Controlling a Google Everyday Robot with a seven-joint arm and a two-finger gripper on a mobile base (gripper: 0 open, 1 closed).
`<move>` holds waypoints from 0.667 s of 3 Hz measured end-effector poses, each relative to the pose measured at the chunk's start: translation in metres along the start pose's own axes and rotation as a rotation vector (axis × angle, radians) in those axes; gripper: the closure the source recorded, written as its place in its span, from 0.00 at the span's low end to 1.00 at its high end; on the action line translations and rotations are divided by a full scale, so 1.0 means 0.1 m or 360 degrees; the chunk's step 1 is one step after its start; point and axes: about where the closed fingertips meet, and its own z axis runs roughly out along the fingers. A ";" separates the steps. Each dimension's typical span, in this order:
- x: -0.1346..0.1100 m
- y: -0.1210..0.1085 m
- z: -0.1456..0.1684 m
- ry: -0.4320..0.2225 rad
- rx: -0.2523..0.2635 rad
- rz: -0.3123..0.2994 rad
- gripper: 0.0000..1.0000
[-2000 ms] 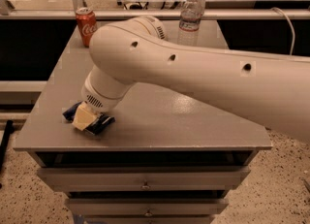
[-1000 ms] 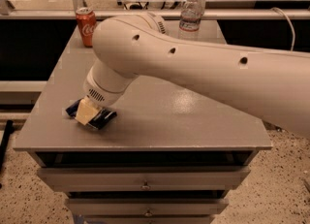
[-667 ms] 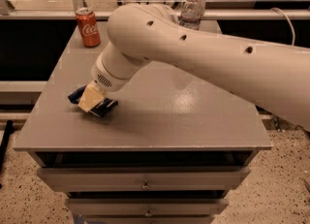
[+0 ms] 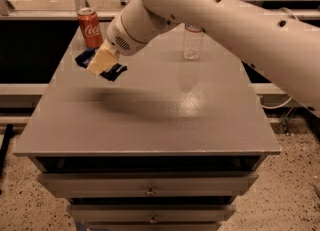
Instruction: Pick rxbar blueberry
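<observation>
The rxbar blueberry (image 4: 113,72), a flat bar in a dark navy wrapper, is clamped in my gripper (image 4: 102,62); its ends stick out on either side of the pale yellow fingers (image 4: 100,61). The gripper holds it in the air over the left rear part of the grey table (image 4: 160,125), and a shadow lies on the tabletop below. My big white arm reaches in from the upper right.
A red soda can (image 4: 90,27) stands at the table's back left, just behind the gripper. A clear plastic water bottle (image 4: 192,42) stands at the back middle, partly behind the arm. Drawers (image 4: 150,191) sit under the tabletop.
The gripper has risen off the tabletop with the bar in it and moved back toward the soda can.
</observation>
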 end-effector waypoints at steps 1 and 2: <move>-0.02 -0.22 -0.41 -0.0047 0.0080 -0.0056 1.00; -0.03 -0.25 -0.47 -0.0056 0.0094 -0.0072 1.00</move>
